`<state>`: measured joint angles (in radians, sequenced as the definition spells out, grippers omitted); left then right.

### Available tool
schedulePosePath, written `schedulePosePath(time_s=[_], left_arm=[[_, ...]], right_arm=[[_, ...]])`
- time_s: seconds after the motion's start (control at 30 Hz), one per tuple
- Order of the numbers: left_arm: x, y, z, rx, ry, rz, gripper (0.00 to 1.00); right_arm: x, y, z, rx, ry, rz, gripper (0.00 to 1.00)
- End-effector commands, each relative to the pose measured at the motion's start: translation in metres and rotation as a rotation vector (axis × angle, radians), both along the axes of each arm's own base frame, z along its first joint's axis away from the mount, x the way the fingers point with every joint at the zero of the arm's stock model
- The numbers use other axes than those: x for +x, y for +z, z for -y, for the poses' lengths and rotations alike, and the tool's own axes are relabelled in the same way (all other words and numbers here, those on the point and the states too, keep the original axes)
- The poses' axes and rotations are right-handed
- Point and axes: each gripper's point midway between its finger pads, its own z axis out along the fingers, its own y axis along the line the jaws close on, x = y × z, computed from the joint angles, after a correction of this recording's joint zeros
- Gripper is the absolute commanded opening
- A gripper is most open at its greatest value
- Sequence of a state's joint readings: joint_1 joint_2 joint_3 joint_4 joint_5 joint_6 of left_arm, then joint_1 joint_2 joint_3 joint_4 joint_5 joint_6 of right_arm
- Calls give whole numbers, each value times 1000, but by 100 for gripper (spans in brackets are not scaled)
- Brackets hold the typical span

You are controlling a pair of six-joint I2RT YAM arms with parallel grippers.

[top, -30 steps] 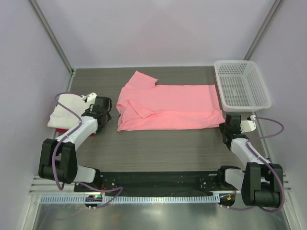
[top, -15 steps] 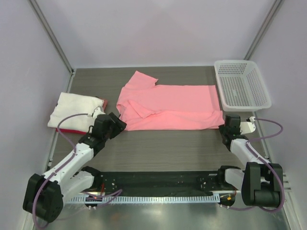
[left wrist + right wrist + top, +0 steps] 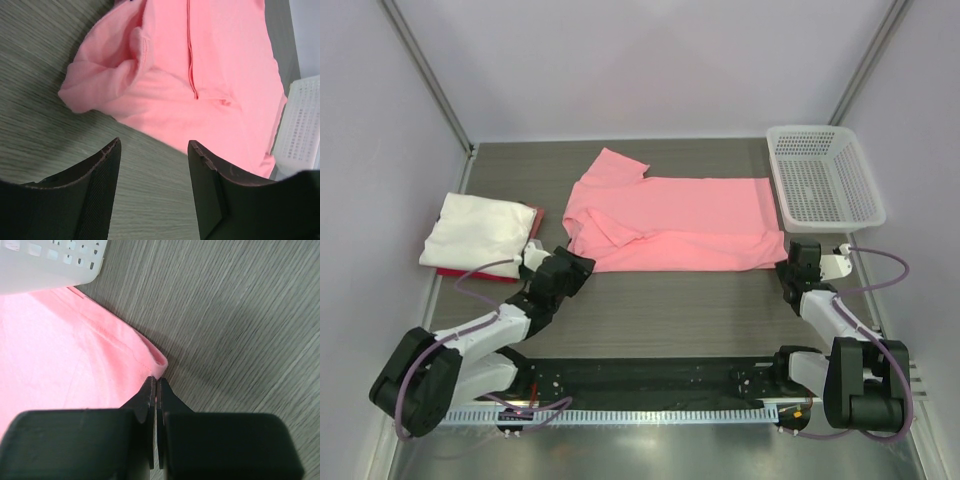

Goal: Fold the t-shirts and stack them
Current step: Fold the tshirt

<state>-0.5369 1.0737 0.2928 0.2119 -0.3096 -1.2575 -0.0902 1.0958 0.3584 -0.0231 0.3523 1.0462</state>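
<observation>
The salmon-pink t-shirt [image 3: 670, 225] lies half folded in the middle of the table, one sleeve turned over its left part. My left gripper [image 3: 575, 268] hovers open just short of its near left corner; in the left wrist view only bare table shows between its fingertips [image 3: 115, 150], with the pink t-shirt [image 3: 200, 65] beyond. My right gripper [image 3: 788, 262] is shut at the shirt's near right corner, its tips [image 3: 156, 380] pinching the pink hem [image 3: 150, 357]. At the left, a folded white t-shirt [image 3: 480, 232] rests on a red t-shirt [image 3: 480, 273], of which only the edges show.
A white mesh basket [image 3: 830, 222] stands at the back right, touching the pink shirt's right edge; it also shows in the wrist views as the basket [image 3: 300, 125] and the basket [image 3: 50, 265]. Pale lavender walls close in the table on three sides.
The left arm has swung from the white and red stack towards the pink shirt's near left corner, uncovering the stack. The right arm has stayed still.
</observation>
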Motion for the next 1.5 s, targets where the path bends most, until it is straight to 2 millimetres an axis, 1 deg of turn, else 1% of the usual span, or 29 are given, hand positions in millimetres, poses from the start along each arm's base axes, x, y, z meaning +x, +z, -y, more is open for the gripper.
schedulePosePath(time_s=[0.0, 0.1, 0.17, 0.3, 0.37, 0.4, 0.53, 0.6, 0.73, 0.9, 1.0, 1.2, 1.33, 1.37, 1.4, 1.47], left_arm=[[23, 17, -1, -63, 98, 90, 57], [26, 12, -3, -53, 120, 81, 56], [28, 7, -7, -36, 146, 77, 56], [32, 0, -17, 17, 182, 83, 45], [31, -5, -20, 38, 189, 73, 43], [31, -7, -22, 47, 200, 70, 41], [29, -18, -22, 69, 196, 33, 42], [27, -23, -23, 76, 199, 10, 46], [20, -35, -35, 137, 237, -44, 48], [14, -37, -46, 179, 264, -68, 49], [14, -33, -48, 187, 271, -63, 48], [10, -34, -50, 197, 270, -74, 48], [19, -34, -49, 194, 286, -51, 47], [20, -40, -49, 213, 283, -59, 45], [29, -34, -45, 198, 282, -15, 43], [36, -35, -44, 197, 289, 0, 40]], right_arm=[[5, 4, 4, -10, -16, 38, 1], [6, 5, 3, -5, -13, 42, 1], [6, 4, 3, -3, -10, 44, 1], [6, 2, 1, 4, -7, 40, 1], [6, 1, 1, 6, -6, 37, 1], [6, 1, 1, 6, -6, 37, 1], [5, 0, 1, 7, -5, 34, 1], [5, 0, 1, 5, -5, 33, 1], [5, 0, 1, 5, -7, 34, 1], [6, 0, 1, 4, -6, 34, 1], [6, 0, 1, 5, -9, 33, 1], [6, 0, 1, 6, -6, 34, 1], [6, -2, 0, 8, -3, 31, 1], [5, -2, 0, 10, -2, 28, 1], [6, -1, 0, 10, -3, 33, 1], [6, -3, 0, 10, -2, 28, 1]])
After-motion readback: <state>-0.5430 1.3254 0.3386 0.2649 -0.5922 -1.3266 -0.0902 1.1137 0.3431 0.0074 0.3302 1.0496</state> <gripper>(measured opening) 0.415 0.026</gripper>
